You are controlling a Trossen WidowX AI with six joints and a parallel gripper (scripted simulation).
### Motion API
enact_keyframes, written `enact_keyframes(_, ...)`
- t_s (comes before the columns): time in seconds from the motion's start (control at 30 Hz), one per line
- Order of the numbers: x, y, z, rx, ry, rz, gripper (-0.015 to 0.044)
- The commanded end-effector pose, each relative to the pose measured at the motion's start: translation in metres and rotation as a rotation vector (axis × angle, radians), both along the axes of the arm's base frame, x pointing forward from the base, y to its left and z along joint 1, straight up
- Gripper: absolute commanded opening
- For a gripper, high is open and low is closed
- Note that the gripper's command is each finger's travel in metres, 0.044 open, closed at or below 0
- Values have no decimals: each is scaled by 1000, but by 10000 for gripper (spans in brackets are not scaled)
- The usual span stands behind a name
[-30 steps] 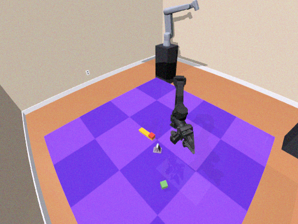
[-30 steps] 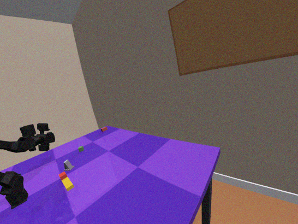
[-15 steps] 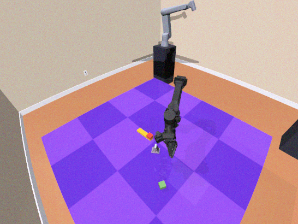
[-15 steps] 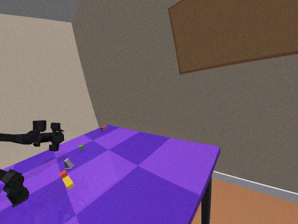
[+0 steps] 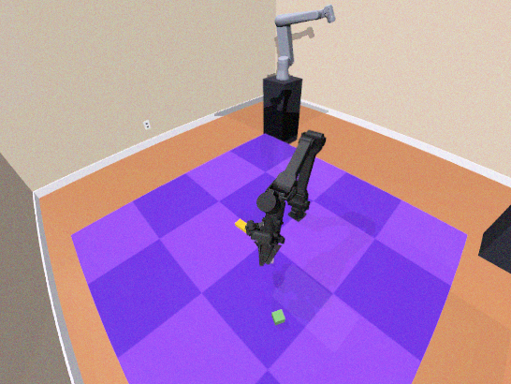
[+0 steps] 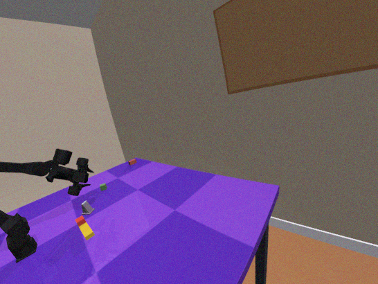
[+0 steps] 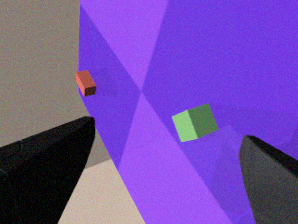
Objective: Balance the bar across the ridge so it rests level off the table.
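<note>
The bar [image 6: 85, 226] is yellow with a red end and lies flat on the purple checkered table [image 6: 208, 208] [image 5: 140, 281]. In the top view only its yellow end [image 5: 240, 225] shows behind the arm. The small grey ridge [image 6: 86, 207] stands just beyond the bar's red end; the arm hides it in the top view. My gripper [image 5: 267, 255] [image 6: 84, 178] [image 7: 168, 136] is open and empty. It hangs in the air above the table, past the ridge, pointing down toward a green cube.
A green cube [image 5: 279, 317] [image 6: 103, 187] [image 7: 194, 123] lies on the table. A red-orange block [image 6: 132, 161] [image 7: 85, 83] sits near the far table edge. A grey arm on a black pedestal [image 5: 282, 108] stands at the back. A black box [image 5: 498, 243] is at the right.
</note>
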State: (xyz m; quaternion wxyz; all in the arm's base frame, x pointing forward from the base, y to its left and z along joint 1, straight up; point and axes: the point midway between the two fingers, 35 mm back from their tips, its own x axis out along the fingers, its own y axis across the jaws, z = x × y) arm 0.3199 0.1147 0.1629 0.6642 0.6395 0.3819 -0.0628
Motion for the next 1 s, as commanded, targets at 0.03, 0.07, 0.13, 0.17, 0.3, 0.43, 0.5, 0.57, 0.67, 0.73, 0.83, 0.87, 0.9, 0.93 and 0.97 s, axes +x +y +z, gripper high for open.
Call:
enact_keyframes(0.03,4,-27,-7,-71,66,-58,315)
enact_keyframes(0.07,5,-33,-9,-85,81,-69,315)
enact_keyframes(0.13,5,-44,-12,-111,113,-91,315)
enact_keyframes(0.17,4,-50,-14,-124,129,-101,315)
enact_keyframes(0.3,2,-73,-20,-173,197,-141,315)
enact_keyframes(0.43,-3,-94,-24,-216,268,-176,315)
enact_keyframes(0.5,-7,-105,-26,-236,304,-192,315)
enact_keyframes(0.57,-11,-116,-28,-254,342,-206,315)
enact_keyframes(0.67,-18,-131,-30,-279,399,-226,315)
enact_keyframes(0.73,-23,-140,-31,-294,439,-238,315)
enact_keyframes(0.83,-32,-154,-33,-313,499,-254,315)
enact_keyframes(0.87,-35,-159,-33,-319,519,-259,315)
enact_keyframes(0.9,-38,-163,-33,-324,539,-263,315)
enact_keyframes(0.93,-41,-168,-33,-329,560,-267,315)
enact_keyframes(0.97,-45,-172,-33,-333,580,-271,315)
